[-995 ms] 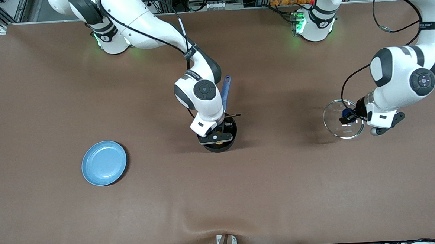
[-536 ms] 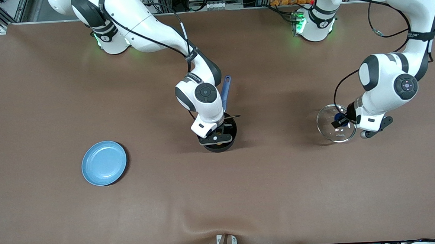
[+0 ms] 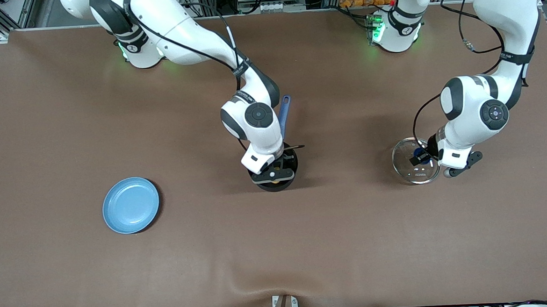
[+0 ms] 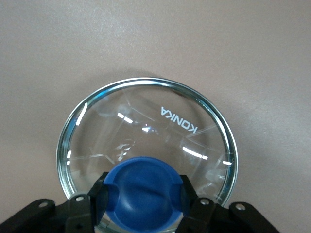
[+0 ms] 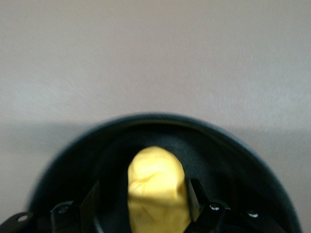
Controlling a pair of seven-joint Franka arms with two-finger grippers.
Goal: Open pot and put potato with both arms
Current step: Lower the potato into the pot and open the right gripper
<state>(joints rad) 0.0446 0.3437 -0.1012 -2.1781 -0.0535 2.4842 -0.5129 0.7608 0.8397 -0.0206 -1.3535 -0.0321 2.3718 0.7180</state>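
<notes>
While your right gripper (image 5: pixel 143 201) sits in the pot (image 3: pixel 274 172) mid-table, its fingers (image 5: pixel 90 201) stand just clear of the potato (image 5: pixel 156 187); your left gripper (image 4: pixel 141 194) clamps the glass lid's (image 4: pixel 150 121) blue knob (image 4: pixel 142 196) toward the left arm's edge of the table (image 3: pixel 74 276).

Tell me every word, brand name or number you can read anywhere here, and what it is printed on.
"KONKA": white letters on the glass lid, read in the left wrist view; the lid has a blue knob.
Small print on the bands of both arms in the front view: too small to read.
Pot, potato, blue plate: no lettering visible.
</notes>
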